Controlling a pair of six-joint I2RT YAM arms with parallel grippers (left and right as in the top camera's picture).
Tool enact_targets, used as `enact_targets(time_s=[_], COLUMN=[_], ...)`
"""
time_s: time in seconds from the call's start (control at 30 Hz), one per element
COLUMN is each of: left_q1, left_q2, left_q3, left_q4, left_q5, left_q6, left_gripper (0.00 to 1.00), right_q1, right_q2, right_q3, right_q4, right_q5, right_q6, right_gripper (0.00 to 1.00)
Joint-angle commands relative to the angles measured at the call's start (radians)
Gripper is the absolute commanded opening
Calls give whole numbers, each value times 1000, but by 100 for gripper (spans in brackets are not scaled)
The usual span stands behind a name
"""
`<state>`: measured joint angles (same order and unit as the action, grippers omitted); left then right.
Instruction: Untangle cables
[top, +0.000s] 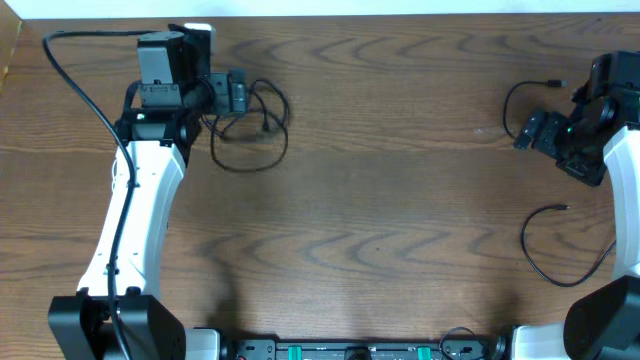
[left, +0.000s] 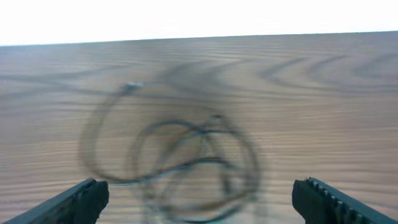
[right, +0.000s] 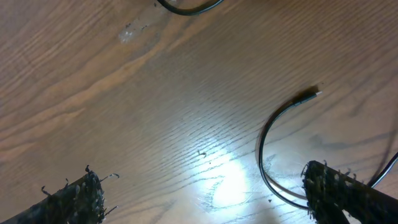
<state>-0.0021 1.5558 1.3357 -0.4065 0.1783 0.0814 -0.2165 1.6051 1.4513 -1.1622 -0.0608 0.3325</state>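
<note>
A black cable coil (top: 250, 135) lies on the table at the back left, just under and right of my left gripper (top: 238, 95). In the left wrist view the coil (left: 199, 158) is blurred, with overlapping loops ahead of my open, empty left gripper (left: 199, 205). A second black cable (top: 512, 100) curves at the back right beside my right gripper (top: 527, 130). A third black cable (top: 545, 255) loops at the front right. In the right wrist view a black cable arc (right: 266, 149) with its plug lies by the right finger of my open, empty right gripper (right: 205, 199). A bit of white cable shows at the left edge of my left arm.
The wooden table (top: 380, 220) spans the view, with its far edge (left: 199, 38) close behind the coil. A thick black arm wire (top: 85, 85) runs along the left arm. A small pale smudge (right: 127, 34) marks the wood.
</note>
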Motion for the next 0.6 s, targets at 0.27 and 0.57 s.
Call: enact_targets(time_s=[0.27, 0.57], left_q1=[-183, -316], left_q2=[21, 21], left_q3=[10, 10], left_q4=[-80, -95], left_q5=[439, 324], left_q6=[-196, -195], left_gripper=[99, 99], right_q1=[-32, -106], right_q2=[-10, -10], right_q3=[-82, -385], right_q4=[-37, 117], right_q5=[234, 171], right_q6=[310, 244], right_gripper=[99, 87])
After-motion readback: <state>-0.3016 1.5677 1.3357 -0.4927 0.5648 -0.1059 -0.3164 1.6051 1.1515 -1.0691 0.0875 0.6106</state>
